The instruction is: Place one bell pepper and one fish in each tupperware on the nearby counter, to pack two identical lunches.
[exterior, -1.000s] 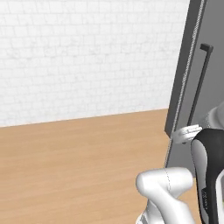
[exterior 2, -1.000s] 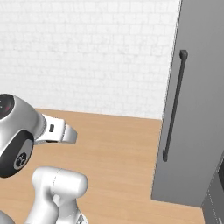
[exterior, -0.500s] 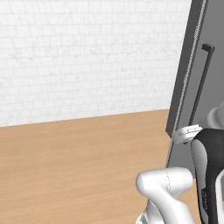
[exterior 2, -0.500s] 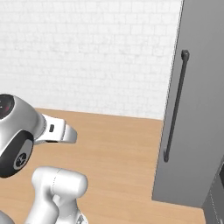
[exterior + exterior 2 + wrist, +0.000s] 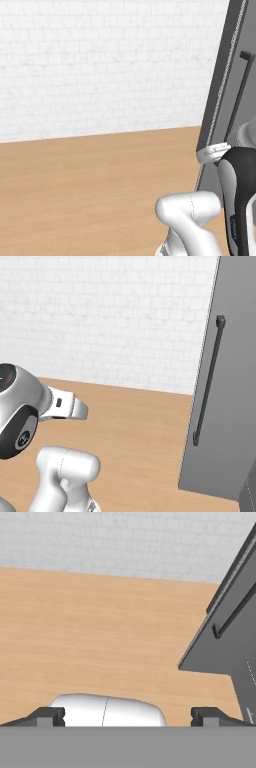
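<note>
A: How do the jaws stand?

B: Spread wide, released, with nothing between them. In the hand view the gripper [image 5: 128, 714] shows as two dark fingertips [image 5: 47, 716] at the bottom, one far left and one far right, well apart.

A: And what lies in front of it, going left to right?

B: On the left and across the far side runs a white brick wall [image 5: 100, 65]. Below it, nearer, is the light-brown wooden floor [image 5: 90, 185], bare boards running up to the foot of the wall. To the right stands a tall dark grey cabinet door [image 5: 235, 371] with a long, slim black vertical handle [image 5: 207, 381]; its lower edge meets the floor.

A: Where is the arm?

B: In the left base view the white arm [image 5: 190, 220] rises at the lower right, just in front of the grey door. In the right base view it sits at the lower left, with its dark round joint nearest the camera.

A: And the peppers, the fish, the tupperware, the counter?

B: None of them can be placed from these views; the robot faces wall, floor and the grey door.
</note>
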